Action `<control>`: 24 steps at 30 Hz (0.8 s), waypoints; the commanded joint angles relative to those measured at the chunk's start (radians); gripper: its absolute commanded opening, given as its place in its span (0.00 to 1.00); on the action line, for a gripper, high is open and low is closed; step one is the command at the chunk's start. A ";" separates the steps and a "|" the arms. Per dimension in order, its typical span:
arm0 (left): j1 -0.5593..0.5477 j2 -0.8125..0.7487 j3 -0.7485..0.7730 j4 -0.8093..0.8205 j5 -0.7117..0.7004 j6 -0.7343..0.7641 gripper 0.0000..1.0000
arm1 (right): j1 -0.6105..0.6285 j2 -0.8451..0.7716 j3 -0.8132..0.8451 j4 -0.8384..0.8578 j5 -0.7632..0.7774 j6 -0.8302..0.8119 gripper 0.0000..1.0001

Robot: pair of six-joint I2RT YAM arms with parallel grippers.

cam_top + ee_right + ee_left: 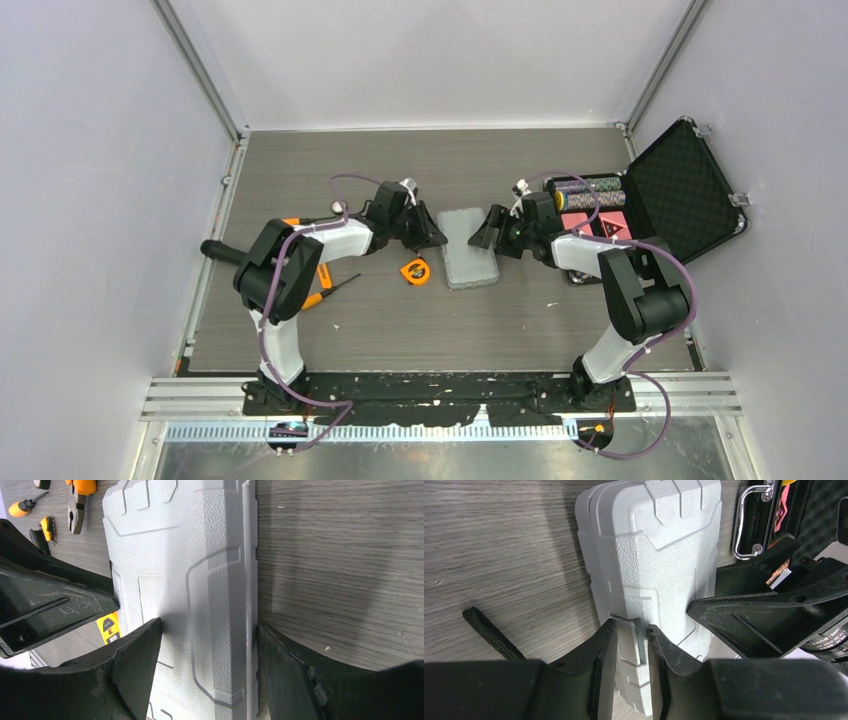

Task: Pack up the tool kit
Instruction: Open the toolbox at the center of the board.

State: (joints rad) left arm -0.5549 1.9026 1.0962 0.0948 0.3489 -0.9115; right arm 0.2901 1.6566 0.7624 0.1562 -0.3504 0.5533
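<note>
The grey tool case (468, 250) lies shut at the table's middle. My left gripper (432, 236) is at its left edge. In the left wrist view the gripper (631, 625) is slightly open around a latch tab (630, 642) of the case (649, 555). My right gripper (487, 233) is at the case's right edge. In the right wrist view it (209, 625) is open, one finger over the lid (200, 555), the other at the hinge edge. The orange tape measure (415, 271) lies beside the case. Pliers (80, 500) and screwdrivers (22, 507) lie loose on the table.
A larger black foam-lined case (680, 190) stands open at the right with poker chips (588, 190) in it; its metal handle (749, 520) is close to the grey case. Orange-handled tools (322, 285) lie under the left arm. A black strap (489, 632) lies on the table.
</note>
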 commanded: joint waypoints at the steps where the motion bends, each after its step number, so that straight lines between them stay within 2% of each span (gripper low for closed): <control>1: 0.001 0.004 -0.048 -0.009 -0.017 0.015 0.29 | 0.013 0.053 -0.010 -0.033 0.026 -0.028 0.72; 8: 0.012 -0.037 -0.166 0.159 0.003 -0.044 0.47 | 0.014 0.063 -0.011 -0.029 0.029 -0.027 0.71; 16: 0.018 -0.065 -0.216 0.278 0.007 -0.053 0.48 | 0.013 0.069 -0.013 -0.030 0.034 -0.028 0.70; 18: 0.025 -0.068 -0.235 0.316 0.011 -0.066 0.47 | 0.014 0.070 -0.013 -0.030 0.036 -0.027 0.70; 21: 0.039 -0.066 -0.266 0.365 0.021 -0.096 0.34 | 0.014 0.070 -0.014 -0.033 0.037 -0.029 0.70; 24: 0.044 -0.060 -0.269 0.374 0.026 -0.100 0.29 | 0.014 0.069 -0.013 -0.036 0.044 -0.033 0.69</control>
State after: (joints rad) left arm -0.5270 1.8523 0.8509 0.4377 0.3851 -1.0050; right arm 0.2905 1.6821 0.7628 0.2104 -0.3626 0.5575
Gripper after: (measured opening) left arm 0.313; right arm 0.701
